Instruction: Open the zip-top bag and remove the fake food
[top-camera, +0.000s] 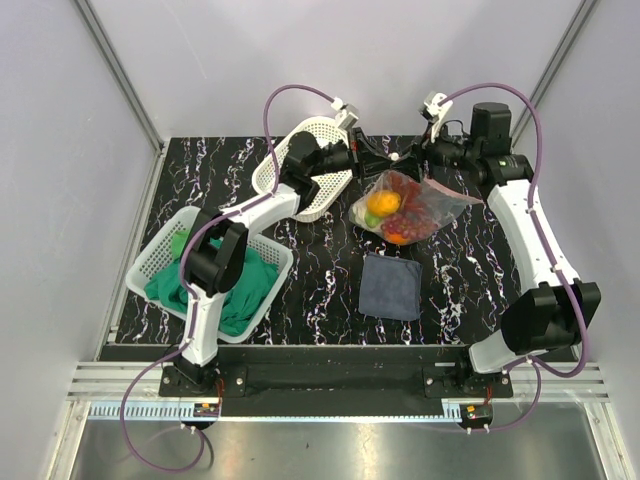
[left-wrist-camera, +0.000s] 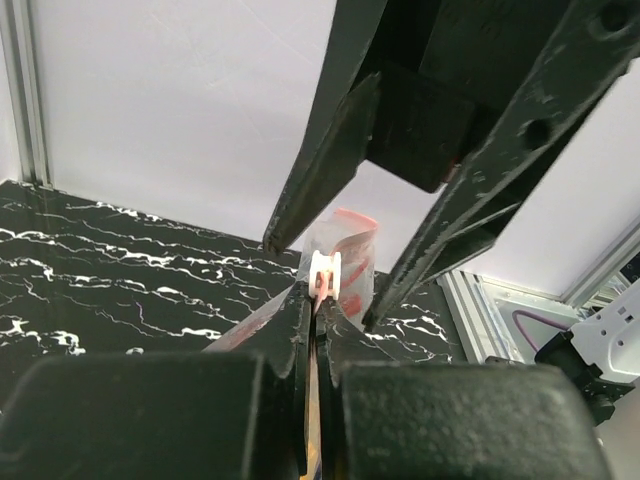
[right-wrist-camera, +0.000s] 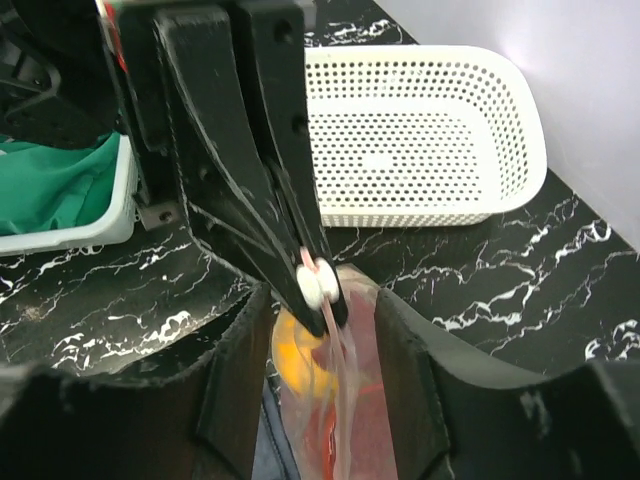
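Note:
The zip-top bag (top-camera: 428, 206) hangs lifted near the back middle of the table, with its fake food inside: an orange fruit (top-camera: 385, 203), red pieces (top-camera: 415, 218) and a green-yellow bit. My left gripper (top-camera: 384, 160) is shut on the bag's top edge by the white slider (left-wrist-camera: 325, 272); its tips (left-wrist-camera: 322, 298) pinch the pink-red zip strip (left-wrist-camera: 352, 250). My right gripper (top-camera: 410, 157) is half open. Its fingers (right-wrist-camera: 232, 380) straddle the bag's top (right-wrist-camera: 350, 400) just below the left gripper's tips (right-wrist-camera: 318, 283). The orange fruit (right-wrist-camera: 295, 352) shows through the plastic.
An empty white perforated basket (top-camera: 300, 165) stands at the back left and also shows in the right wrist view (right-wrist-camera: 420, 130). A second white basket (top-camera: 150, 262) at the left holds a green cloth (top-camera: 250, 285). A dark blue-grey folded cloth (top-camera: 390, 285) lies in front of the bag.

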